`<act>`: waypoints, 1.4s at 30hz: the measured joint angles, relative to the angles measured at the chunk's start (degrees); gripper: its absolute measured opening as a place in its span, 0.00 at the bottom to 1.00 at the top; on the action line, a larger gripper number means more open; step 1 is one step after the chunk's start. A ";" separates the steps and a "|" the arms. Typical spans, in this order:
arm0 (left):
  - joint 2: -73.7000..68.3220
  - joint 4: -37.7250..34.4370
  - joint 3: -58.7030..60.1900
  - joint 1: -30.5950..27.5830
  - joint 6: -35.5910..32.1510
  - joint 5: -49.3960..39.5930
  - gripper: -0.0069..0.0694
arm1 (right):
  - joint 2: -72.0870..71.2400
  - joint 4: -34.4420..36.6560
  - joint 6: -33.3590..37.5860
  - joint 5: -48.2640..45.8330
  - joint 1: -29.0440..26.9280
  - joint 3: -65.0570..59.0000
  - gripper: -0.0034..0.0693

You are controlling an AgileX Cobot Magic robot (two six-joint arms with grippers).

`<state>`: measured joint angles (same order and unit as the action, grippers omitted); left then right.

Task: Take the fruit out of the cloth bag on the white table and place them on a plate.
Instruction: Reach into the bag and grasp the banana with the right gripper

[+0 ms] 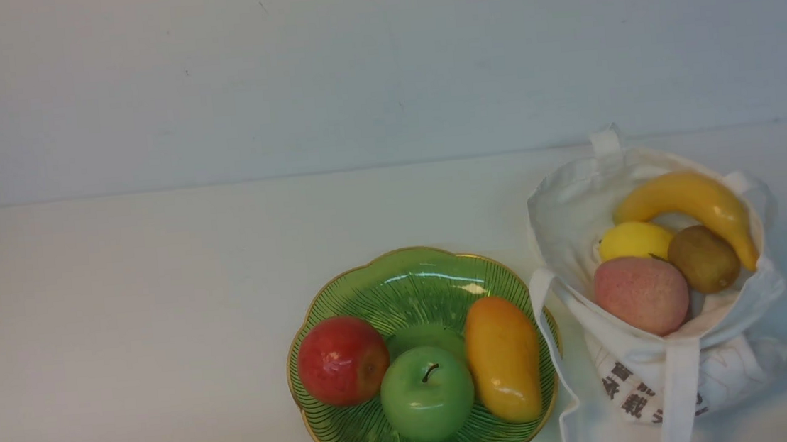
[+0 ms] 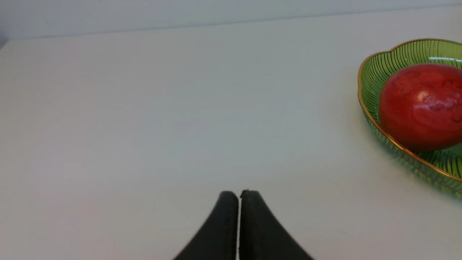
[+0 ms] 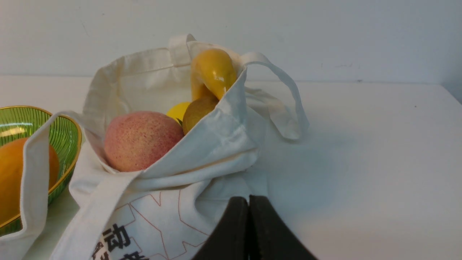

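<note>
The banana (image 1: 691, 201), lemon (image 1: 634, 240), kiwi (image 1: 703, 259) and pink apple (image 1: 642, 295) sit in the bag (image 1: 563, 210) at the lower right, just beside the green plate (image 1: 406, 280). The left end effector (image 2: 239, 195) and right end effector (image 3: 248, 200) are pinched together, holding nothing.

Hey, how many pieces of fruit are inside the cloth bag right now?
4: the banana along the far side, the lemon and kiwi in the middle, the pink apple at the near edge. More could be hidden underneath.
</note>
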<state>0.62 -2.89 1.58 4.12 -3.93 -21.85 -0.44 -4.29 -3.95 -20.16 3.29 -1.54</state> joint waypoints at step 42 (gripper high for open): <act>0.00 0.00 0.00 0.00 0.00 0.00 0.08 | 0.00 34.48 -16.70 6.81 0.00 -0.14 0.03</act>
<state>0.62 -2.89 1.58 4.12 -3.93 -21.85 -0.44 30.19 -20.65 -13.36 3.29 -1.68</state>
